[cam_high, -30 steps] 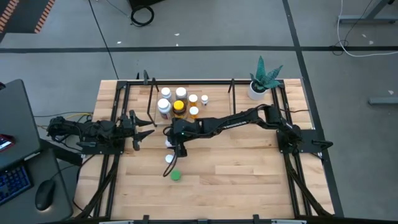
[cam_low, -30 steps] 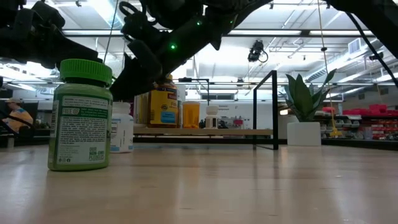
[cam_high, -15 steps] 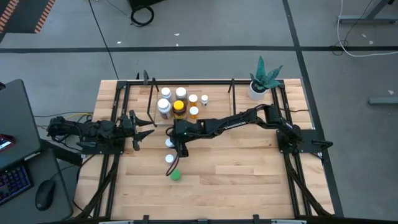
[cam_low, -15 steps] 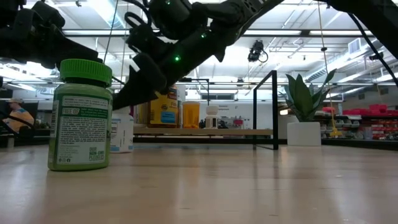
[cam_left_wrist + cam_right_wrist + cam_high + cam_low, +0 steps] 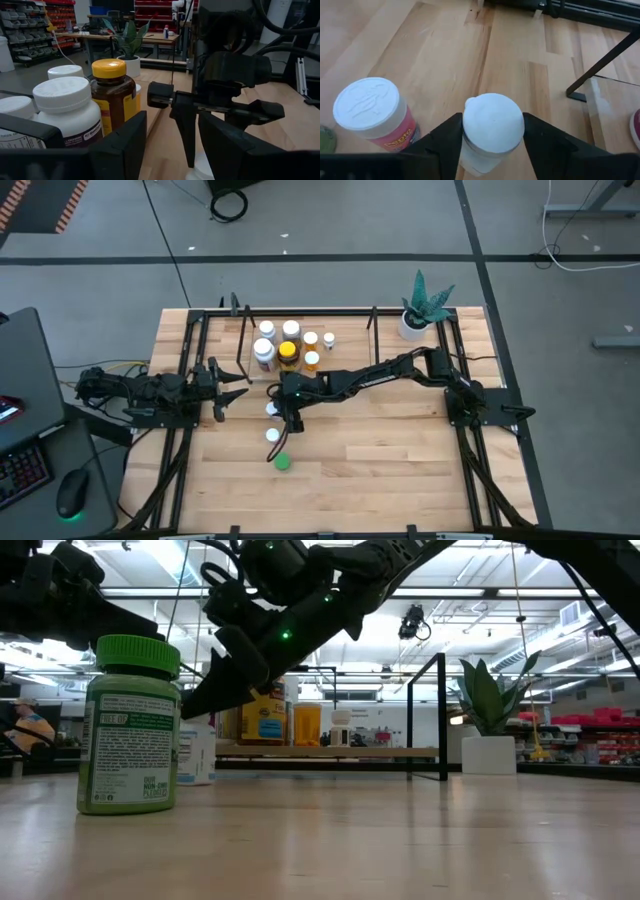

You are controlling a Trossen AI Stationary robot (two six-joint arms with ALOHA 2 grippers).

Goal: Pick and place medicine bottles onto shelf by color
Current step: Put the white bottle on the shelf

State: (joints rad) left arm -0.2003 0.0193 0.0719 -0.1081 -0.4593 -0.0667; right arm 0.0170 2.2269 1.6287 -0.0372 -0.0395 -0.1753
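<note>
A small white bottle (image 5: 271,409) with a white cap (image 5: 493,121) stands on the table in front of the shelf (image 5: 345,345). My right gripper (image 5: 281,408) is shut on it. Nearer the front edge stand a white-capped bottle with a red label (image 5: 368,111) and a green bottle (image 5: 283,462), which looms large in the low view (image 5: 130,725). Several bottles, one of them amber with a yellow cap (image 5: 113,95), stand on the shelf's wood base. My left gripper (image 5: 236,387) waits open and level at the table's left, by the shelf's left end. My right gripper pinches the white bottle's cap by its round side (image 5: 470,124), one finger (image 5: 445,137) on each side. The fingers slant down from above, coming from the table's right. The bottle stands upright with its bottom on the table.
A white pot with a green plant (image 5: 412,323) stands at the far right corner. Black rails (image 5: 470,470) run along both sides of the table. Bare wood lies to the right of the green bottle and toward the near edge.
My right gripper has sunk a little over the white bottle and its fingers have drawn in onto the cap. The bottle stands where it was.
</note>
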